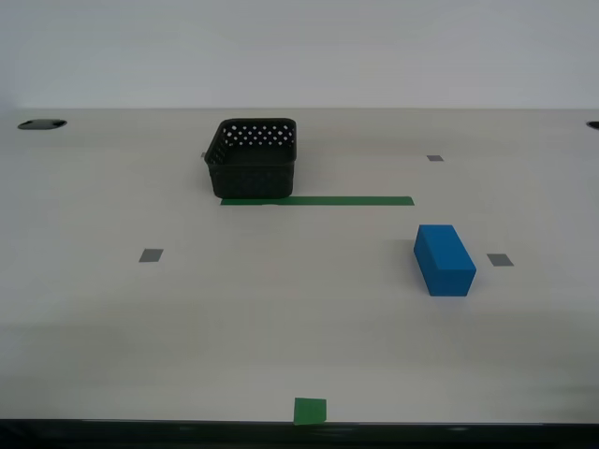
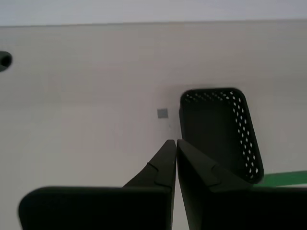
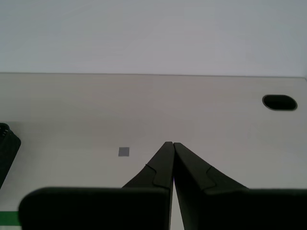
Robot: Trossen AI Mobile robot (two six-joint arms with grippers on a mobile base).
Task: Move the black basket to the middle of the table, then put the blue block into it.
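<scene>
The black basket (image 1: 253, 157) stands upright on the off-white table (image 1: 281, 309), toward the far side and a little to the exterior view's left of centre, touching the end of a green tape strip (image 1: 318, 200). It also shows in the second wrist view (image 2: 218, 132) and as a dark corner in the first wrist view (image 3: 5, 153). The blue block (image 1: 444, 259) lies on the table at the exterior view's right. My second gripper (image 2: 175, 142) is shut and empty, held above the table short of the basket. My first gripper (image 3: 170, 143) is shut and empty over bare table. Neither arm shows in the exterior view.
Small grey squares (image 1: 151, 254) (image 1: 500, 259) (image 1: 435, 157) mark the table. A green square mark (image 1: 310, 410) sits at the near edge. Dark oval holes (image 1: 42, 123) (image 3: 279, 102) lie near the table's far corners. A pale wall rises behind the table.
</scene>
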